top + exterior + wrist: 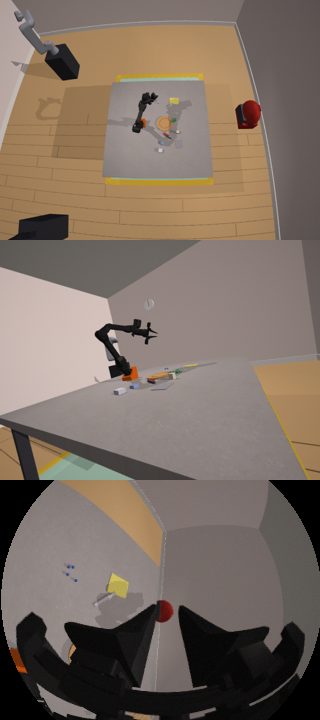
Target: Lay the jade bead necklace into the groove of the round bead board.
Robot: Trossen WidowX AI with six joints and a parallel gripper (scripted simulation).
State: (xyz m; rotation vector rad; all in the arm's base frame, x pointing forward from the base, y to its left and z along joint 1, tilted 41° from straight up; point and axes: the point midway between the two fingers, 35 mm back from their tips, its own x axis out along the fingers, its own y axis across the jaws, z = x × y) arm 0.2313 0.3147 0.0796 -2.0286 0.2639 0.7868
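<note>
The round wooden bead board lies flat on the table, with a sliver of it in the wrist view. The jade bead necklace is a small bunched green heap at the board's right edge in the top view. Whether some beads rest on the rim is too small to tell. My gripper is partly open with nothing between its fingers. It is high above the table, away from the board and necklace, pointing roughly level. The necklace is not visible in the wrist view.
A beige block and a red-and-black tool lie near the board. A yellow pad, silver tool, blue pins, grey plate, blue block, white block and orange box are also there.
</note>
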